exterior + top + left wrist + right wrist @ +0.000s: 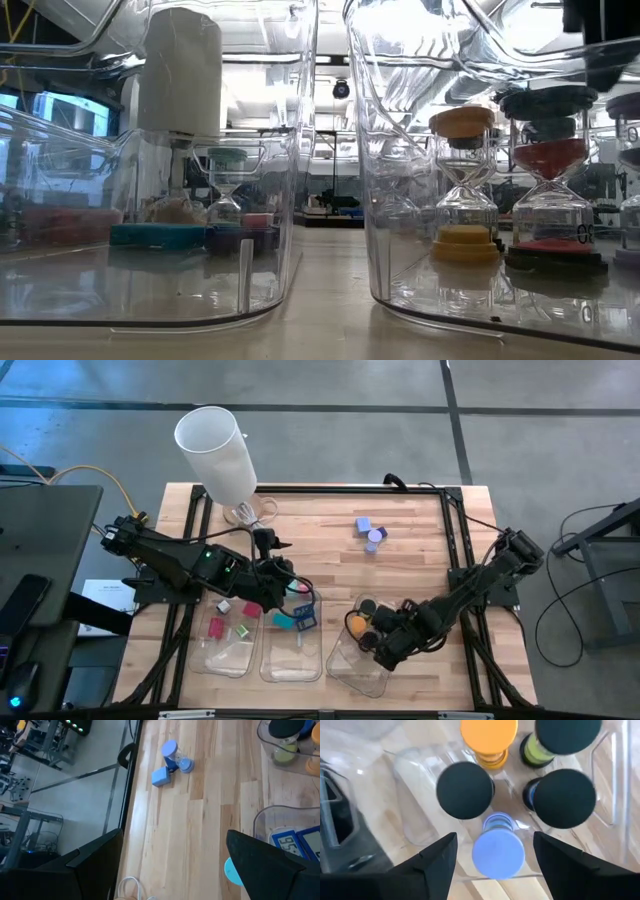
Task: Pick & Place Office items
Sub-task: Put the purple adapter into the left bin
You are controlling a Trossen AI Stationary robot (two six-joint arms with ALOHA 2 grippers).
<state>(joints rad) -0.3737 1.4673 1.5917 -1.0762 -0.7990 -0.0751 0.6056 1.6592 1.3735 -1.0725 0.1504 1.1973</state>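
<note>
Even overhead light, soft shadows on pale wooden tabletop (400,570); ceiling glare streaked clear plastic trays (330,110); near dark fingers (435,865) blurred.

- Three clear trays (232,660) in a row on the counter (400,575).
- One white cylinder (217,448).
- Three blue pieces (369,531) loose on the counter.
- Five upright sand timers (498,851) in the right wrist view: three black-capped, one orange, one blue.

Two dark jointed arms, black fingers (435,865)
</note>
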